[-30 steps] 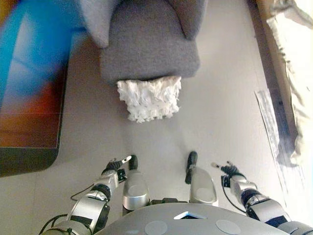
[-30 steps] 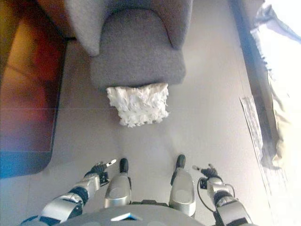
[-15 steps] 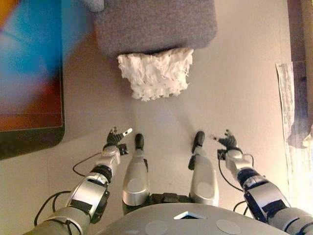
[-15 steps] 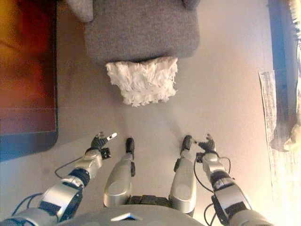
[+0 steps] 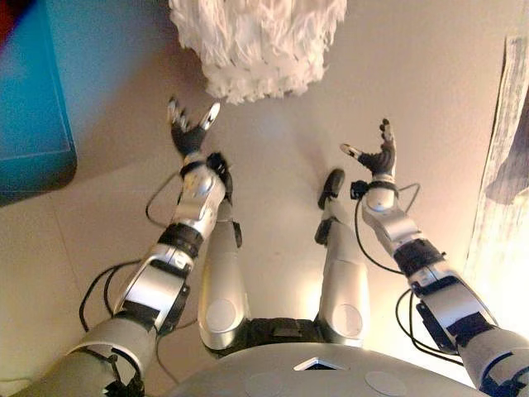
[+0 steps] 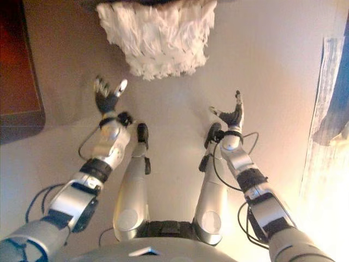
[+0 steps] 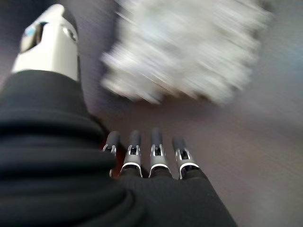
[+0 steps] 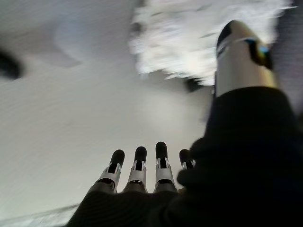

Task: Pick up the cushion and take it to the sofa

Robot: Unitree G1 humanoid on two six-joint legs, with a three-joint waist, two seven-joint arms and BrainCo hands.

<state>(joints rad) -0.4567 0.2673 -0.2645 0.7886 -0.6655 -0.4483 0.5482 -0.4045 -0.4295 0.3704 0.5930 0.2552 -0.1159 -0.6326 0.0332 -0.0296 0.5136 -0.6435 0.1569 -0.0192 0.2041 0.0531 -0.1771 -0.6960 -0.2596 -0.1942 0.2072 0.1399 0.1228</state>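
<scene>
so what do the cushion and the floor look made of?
Cushion: white, shaggy long-pile fabric, probably faux fur or fringed yarn; tufts hang ragged at its edge. Floor: smooth, pale, hard surface with soft sheen, maybe vinyl or polished concrete; can't tell which.

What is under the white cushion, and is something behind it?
The cushion stands on the bare floor, both hands, left and right, open and short of it. Its far edge runs out of view, but a grey armchair is behind it.

shaggy white cushion (image 5: 258,43) stands on the floor, apparently propped against the armchair, untouched.
</scene>
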